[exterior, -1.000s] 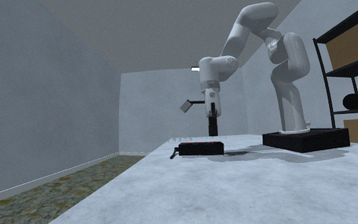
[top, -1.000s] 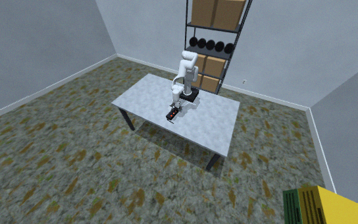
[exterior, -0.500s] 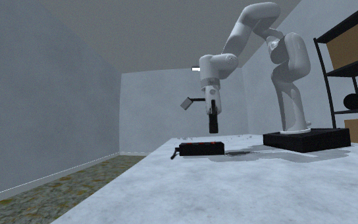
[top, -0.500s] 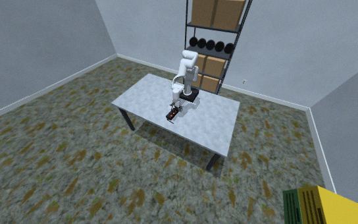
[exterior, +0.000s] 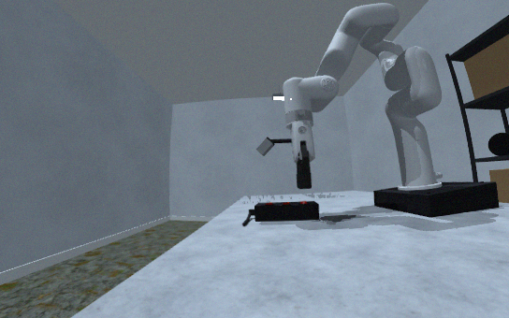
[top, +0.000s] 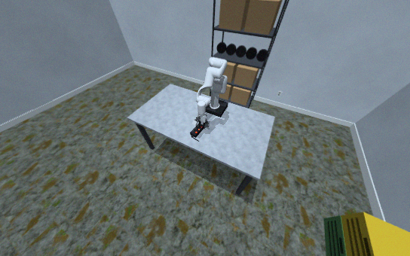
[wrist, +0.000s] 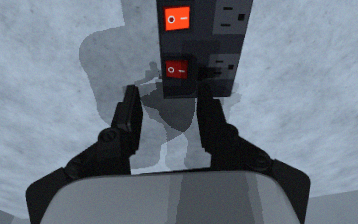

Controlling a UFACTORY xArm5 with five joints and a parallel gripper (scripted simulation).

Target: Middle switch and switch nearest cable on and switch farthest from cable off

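Note:
A black power strip [top: 197, 131] [exterior: 286, 211] [wrist: 202, 45] lies flat on the grey table [top: 241, 147] [exterior: 327, 271] [wrist: 300, 130], with its cable stub [exterior: 246, 219] at the end away from the arm. My gripper [top: 200, 121] [exterior: 303, 185] [wrist: 169, 98] is open and empty. It hangs a short way above the strip's end farthest from the cable. In the wrist view, the end switch [wrist: 177, 69] is dull red. The switch beyond it [wrist: 177, 18] glows bright orange-red. The third switch is out of the wrist view.
The arm's black base [exterior: 435, 198] [top: 218, 109] stands on the table behind the strip. A black rack [top: 260, 80] [exterior: 463, 112] with cardboard boxes and dark round things stands behind the table. A yellow and green crate [top: 362, 235] is on the floor at the front right.

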